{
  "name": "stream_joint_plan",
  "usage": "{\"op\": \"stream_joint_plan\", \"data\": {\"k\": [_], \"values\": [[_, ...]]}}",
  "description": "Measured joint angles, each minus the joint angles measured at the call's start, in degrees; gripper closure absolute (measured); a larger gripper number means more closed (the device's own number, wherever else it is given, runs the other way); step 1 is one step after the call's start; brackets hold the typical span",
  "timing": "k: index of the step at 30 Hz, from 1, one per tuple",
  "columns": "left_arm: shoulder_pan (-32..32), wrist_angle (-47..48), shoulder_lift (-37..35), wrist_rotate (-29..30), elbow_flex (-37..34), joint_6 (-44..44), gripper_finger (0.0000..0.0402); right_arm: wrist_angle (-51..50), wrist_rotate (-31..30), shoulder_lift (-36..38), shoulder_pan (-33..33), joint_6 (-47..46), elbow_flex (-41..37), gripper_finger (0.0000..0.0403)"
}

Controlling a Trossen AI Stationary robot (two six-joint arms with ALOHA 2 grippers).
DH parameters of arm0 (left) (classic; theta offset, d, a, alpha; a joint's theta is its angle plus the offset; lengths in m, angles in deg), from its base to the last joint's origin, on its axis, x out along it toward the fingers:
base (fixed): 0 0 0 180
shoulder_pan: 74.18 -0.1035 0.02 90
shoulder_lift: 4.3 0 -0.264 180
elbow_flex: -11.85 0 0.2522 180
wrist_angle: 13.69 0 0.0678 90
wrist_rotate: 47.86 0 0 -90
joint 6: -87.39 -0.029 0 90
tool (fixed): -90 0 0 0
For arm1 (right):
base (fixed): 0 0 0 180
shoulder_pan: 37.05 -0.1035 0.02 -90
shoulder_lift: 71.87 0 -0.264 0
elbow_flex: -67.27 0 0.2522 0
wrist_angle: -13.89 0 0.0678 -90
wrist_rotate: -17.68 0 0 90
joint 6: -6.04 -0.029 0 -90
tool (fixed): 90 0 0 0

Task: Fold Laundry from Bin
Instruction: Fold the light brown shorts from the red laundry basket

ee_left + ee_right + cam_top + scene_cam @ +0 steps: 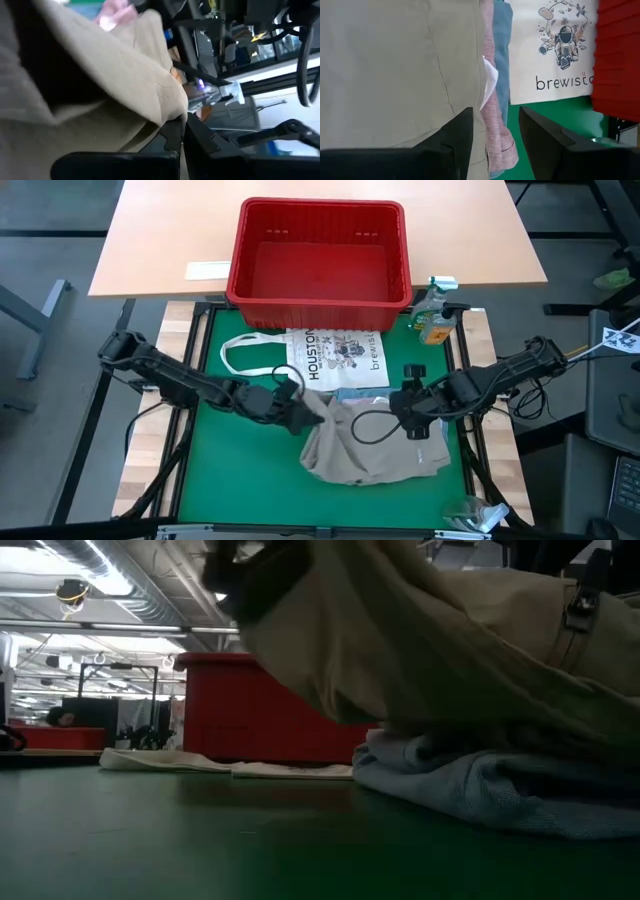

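Observation:
A khaki-grey garment lies on the green mat over a folded stack, whose pale pink and light blue edges show beside it. In the low view the khaki cloth rises above the light blue piece. My left gripper is shut on the garment's left edge. My right gripper hangs open over the garment's right part, with nothing between its fingers. The red bin stands at the far edge. My left gripper pinches a folded edge of the khaki garment between its two fingers, at the garment's left side. The fingers come nearly level from the table's left. That side is lifted, and the rest lies on the stack.
A white tote bag printed "HOUSTON" lies flat between the bin and the stack. A spray bottle stands at the far right of the mat. Crumpled clear plastic sits at the near right corner. Bare green mat lies near left.

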Motion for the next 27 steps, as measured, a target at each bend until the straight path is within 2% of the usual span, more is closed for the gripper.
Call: {"op": "stream_joint_plan", "data": {"k": [6,11,15,20,24,27], "values": [[-2.52,0.55,7.27,-1.47,9.89,-10.49,0.0401,0.94,0.54,0.38,-0.07,-5.48,-0.01,0.0243],[-4.08,0.76,12.12,-4.88,15.06,-14.52,0.0401,13.89,5.18,0.41,-2.09,-4.19,-3.99,0.0243],[-4.26,0.55,13.37,-5.05,17.08,-16.88,0.0401,27.17,8.16,0.39,-4.4,-2.95,-10.6,0.0243],[-4.08,0.38,13.37,-4.15,17.89,-18.5,0.0401,41.87,8.15,0.36,-4.92,-3.38,-20.39,0.0243],[-3.58,0.4,13.37,-2.38,18.02,-18.99,0.0401,51.15,7.7,0.34,-4.85,-4.79,-26.94,0.0243],[-3.38,0.46,13.37,-0.52,18.02,-19.89,0.0401,53.16,7.72,0.34,-4.89,-4.92,-29.68,0.0243]]}}
